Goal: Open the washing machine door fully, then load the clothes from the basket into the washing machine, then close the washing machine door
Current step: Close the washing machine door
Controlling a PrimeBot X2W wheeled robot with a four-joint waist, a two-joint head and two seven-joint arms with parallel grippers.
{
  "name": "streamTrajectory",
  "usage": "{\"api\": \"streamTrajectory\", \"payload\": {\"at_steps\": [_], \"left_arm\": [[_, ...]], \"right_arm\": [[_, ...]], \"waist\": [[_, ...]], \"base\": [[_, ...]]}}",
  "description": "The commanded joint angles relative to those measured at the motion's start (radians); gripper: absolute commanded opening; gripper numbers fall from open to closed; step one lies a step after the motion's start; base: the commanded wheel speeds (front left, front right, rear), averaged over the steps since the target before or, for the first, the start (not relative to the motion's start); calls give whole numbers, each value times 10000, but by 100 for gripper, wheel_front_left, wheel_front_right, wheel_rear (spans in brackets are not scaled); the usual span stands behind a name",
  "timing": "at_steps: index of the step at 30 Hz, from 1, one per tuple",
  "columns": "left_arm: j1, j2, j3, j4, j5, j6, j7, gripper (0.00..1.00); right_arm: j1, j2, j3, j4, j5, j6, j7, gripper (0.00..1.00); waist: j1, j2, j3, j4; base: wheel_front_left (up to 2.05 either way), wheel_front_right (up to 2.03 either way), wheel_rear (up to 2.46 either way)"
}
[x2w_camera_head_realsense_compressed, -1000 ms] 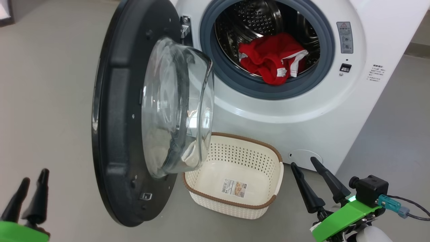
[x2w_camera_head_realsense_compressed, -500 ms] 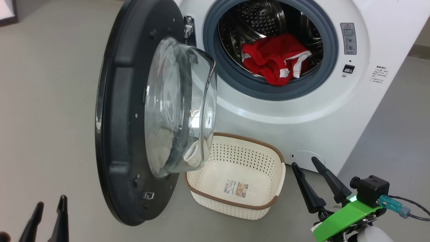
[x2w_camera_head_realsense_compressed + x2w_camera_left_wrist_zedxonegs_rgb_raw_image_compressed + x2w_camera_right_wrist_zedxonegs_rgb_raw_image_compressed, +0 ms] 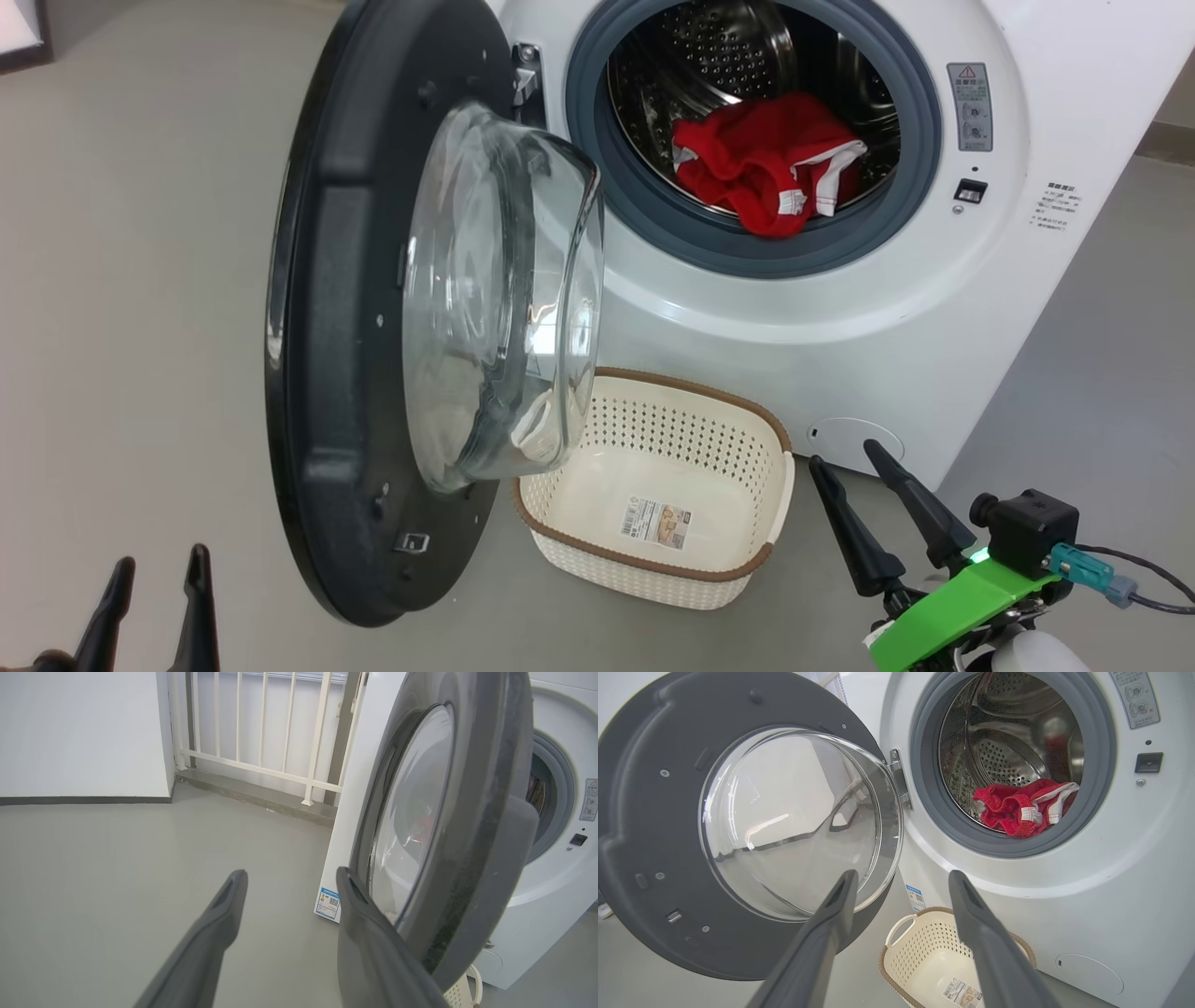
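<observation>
The red clothes (image 3: 761,173) lie inside the washing machine (image 3: 840,317). The basket (image 3: 691,385) on the floor (image 3: 140,280) is empty. The door (image 3: 345,373) stands wide open. The left gripper (image 3: 159,560) and the right gripper (image 3: 845,455) are spread apart and hold nothing. Loading looks done, so next the left gripper should push the door shut.

A smooth grey floor (image 3: 140,280) spreads across the room, evenly lit and carrying only a faint sheen. In the left wrist view a plain white wall (image 3: 79,728) meets the floor along a dark grey skirting strip (image 3: 84,799). Past the wall's corner a white railing (image 3: 261,769) of thin upright bars stands on a low grey ledge (image 3: 252,795), with a pale bright surface behind the bars.
</observation>
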State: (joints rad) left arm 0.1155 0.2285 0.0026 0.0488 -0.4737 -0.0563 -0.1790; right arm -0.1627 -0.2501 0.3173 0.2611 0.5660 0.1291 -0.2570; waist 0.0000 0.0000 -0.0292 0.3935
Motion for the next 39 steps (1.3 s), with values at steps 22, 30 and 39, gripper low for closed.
{"api": "streamTrajectory", "payload": {"at_steps": [22, 30, 39], "left_arm": [[-251, 238, 118, -418, 302, 458, -77, 100], [-245, 288, 110, -545, 271, 547, 18, 100], [-333, 493, 109, -743, 276, 633, 234, 100]], "right_arm": [[-119, -88, 232, -130, -33, 16, -48, 100], [-124, -104, 229, -130, -22, 16, -48, 100], [-132, -92, 249, -146, -36, 16, -48, 100]], "waist": [[0, 0, -36, -32], [0, 0, -26, -22], [0, 0, 17, -77]], "base": [[0, 0, 0], [0, 0, 0], [0, 0, 0]]}}
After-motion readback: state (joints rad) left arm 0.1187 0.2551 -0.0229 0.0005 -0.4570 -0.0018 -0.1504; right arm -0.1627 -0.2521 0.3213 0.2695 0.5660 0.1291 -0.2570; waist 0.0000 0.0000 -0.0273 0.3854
